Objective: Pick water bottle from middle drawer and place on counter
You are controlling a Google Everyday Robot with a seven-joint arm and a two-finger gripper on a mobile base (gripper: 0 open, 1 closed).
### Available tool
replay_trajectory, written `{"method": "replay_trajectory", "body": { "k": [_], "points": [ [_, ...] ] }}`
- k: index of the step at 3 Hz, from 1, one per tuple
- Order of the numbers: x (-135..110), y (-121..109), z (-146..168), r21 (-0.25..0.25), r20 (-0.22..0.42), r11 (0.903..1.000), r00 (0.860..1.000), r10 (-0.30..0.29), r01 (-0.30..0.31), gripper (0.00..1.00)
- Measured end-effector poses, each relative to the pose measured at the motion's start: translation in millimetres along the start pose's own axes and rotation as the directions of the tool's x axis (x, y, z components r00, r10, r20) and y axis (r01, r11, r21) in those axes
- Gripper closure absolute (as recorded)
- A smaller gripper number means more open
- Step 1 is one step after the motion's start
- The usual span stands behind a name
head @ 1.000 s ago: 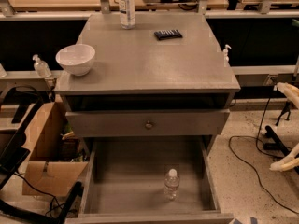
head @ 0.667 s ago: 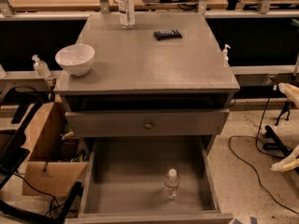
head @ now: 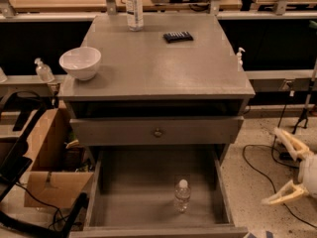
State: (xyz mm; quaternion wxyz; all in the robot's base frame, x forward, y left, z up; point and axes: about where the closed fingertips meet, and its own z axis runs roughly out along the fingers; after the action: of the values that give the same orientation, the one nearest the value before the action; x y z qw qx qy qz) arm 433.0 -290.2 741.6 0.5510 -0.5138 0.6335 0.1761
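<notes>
The water bottle [head: 182, 194], small, clear, with a white cap, stands upright on the floor of the open middle drawer [head: 129, 192], right of centre and near the front. The counter [head: 153, 63] is the grey top of the cabinet above it. My gripper [head: 287, 170] is at the far right edge of the view, outside the drawer and to the right of the cabinet, over the speckled floor. Its two pale fingers [head: 290, 143] are spread wide apart and hold nothing.
On the counter stand a white bowl [head: 80, 62] at the left, a taller clear bottle with a broad white label [head: 133, 6] at the back, and a dark flat device [head: 178, 36]. A cardboard box [head: 47, 167] and cables lie left of the cabinet. Pump bottles [head: 43, 71] stand at the sides.
</notes>
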Motion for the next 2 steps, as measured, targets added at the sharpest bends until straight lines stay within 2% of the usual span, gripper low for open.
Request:
{"method": "replay_trajectory", "body": {
  "k": [1, 2],
  "points": [
    [67, 23, 36, -0.014, 0.002, 0.9976, 0.998, 0.068, -0.068, 0.00],
    [99, 37, 66, -0.037, 0.014, 0.9915, 0.992, 0.125, -0.125, 0.00]
  ]
}}
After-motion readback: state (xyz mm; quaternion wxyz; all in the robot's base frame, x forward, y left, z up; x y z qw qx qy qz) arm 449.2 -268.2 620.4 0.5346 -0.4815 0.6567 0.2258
